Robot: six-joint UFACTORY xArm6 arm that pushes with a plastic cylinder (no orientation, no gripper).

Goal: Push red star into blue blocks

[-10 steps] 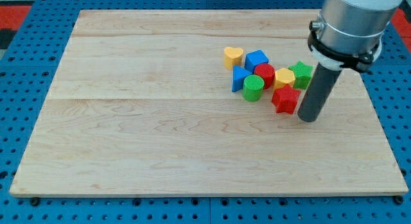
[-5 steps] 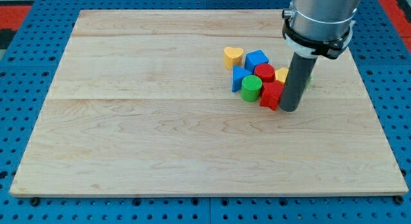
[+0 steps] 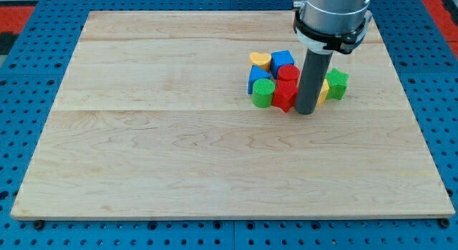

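The red star [image 3: 283, 97] lies in the cluster at the board's upper right, with my tip [image 3: 305, 111] touching its right side. The green cylinder [image 3: 262, 94] sits against the star's left. Two blue blocks lie close by: a blue cube-like block [image 3: 282, 61] above and a blue block [image 3: 255, 76] partly hidden behind the green cylinder. A red cylinder [image 3: 288, 73] sits just above the star, between it and the upper blue block.
A yellow heart [image 3: 260, 61] lies at the cluster's top left. A yellow block [image 3: 324, 89] and a green star [image 3: 337, 84] lie to the right of the rod, partly hidden by it. The wooden board [image 3: 179, 150] rests on a blue pegboard.
My tip has moved left, pushing the red star left against the green cylinder. The cylinder and the lower blue block have slid left too. The green star and yellow block stayed behind.
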